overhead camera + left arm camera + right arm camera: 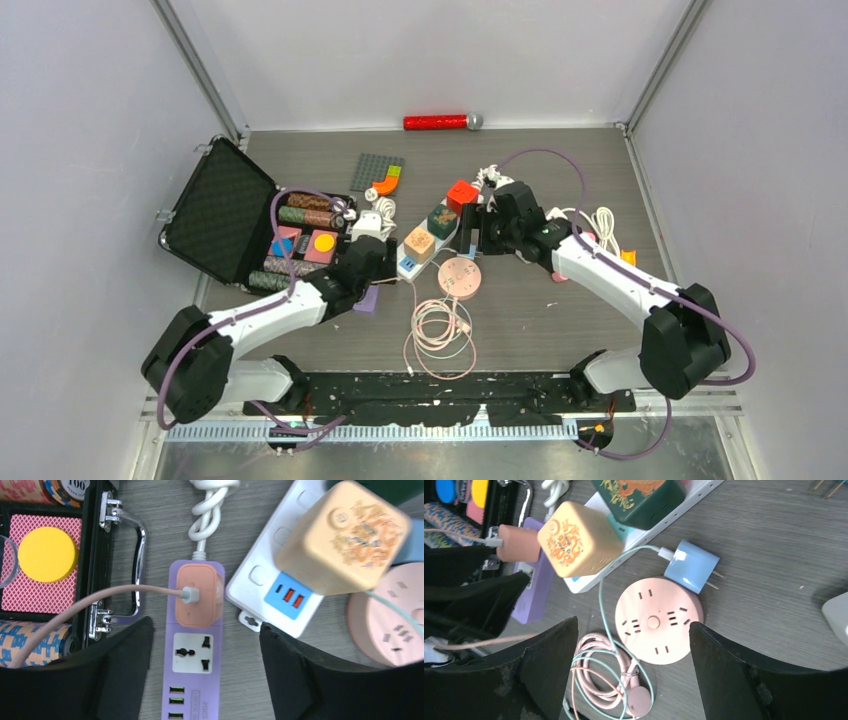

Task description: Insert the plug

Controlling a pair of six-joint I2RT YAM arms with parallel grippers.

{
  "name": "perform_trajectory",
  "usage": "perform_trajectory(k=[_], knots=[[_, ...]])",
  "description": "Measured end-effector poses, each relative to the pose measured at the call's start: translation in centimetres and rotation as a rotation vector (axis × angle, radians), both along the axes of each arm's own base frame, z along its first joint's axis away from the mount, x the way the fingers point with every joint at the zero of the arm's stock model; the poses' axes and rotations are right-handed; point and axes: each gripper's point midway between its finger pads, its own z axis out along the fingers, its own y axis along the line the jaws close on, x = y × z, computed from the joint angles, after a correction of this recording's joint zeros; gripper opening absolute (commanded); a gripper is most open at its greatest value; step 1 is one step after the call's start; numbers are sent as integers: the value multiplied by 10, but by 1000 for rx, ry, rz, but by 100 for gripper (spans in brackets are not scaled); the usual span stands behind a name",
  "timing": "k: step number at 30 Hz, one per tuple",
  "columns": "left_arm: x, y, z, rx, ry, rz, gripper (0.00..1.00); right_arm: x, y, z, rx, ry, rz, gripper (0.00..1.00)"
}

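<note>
A purple power strip point(192, 680) lies on the table, with a salmon-pink plug point(197, 596) seated in its upper socket and a pink cable running left from it. My left gripper point(205, 626) is open, its fingers on either side of the strip just below the plug, holding nothing. My right gripper point(634, 627) is open and empty above a round pink socket hub point(659, 620). A blue plug point(691, 566) with a teal cable lies loose beside the hub. In the top view my left gripper point(372, 262) and right gripper point(478, 225) flank the white power strip point(408, 266).
The white strip point(260, 575) carries an orange cube charger point(579, 539) and a green one point(639, 497). Coiled pink and teal cables point(609, 680) lie near the hub. An open black case point(225, 215) of chips stands left. A red microphone point(440, 122) is at the back.
</note>
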Motion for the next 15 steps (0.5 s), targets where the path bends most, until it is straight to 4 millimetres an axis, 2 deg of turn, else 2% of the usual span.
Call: perform_trajectory(k=[4, 9, 15], knots=[[-1, -4, 27, -51, -36, -21, 84, 10, -4, -10, -52, -5, -18, 81], [0, -10, 64, -134, -108, -36, 84, 13, -7, -31, -93, 29, -32, 70], [-6, -12, 79, -178, -123, -53, 84, 7, 14, -27, -28, 11, 62, 69]])
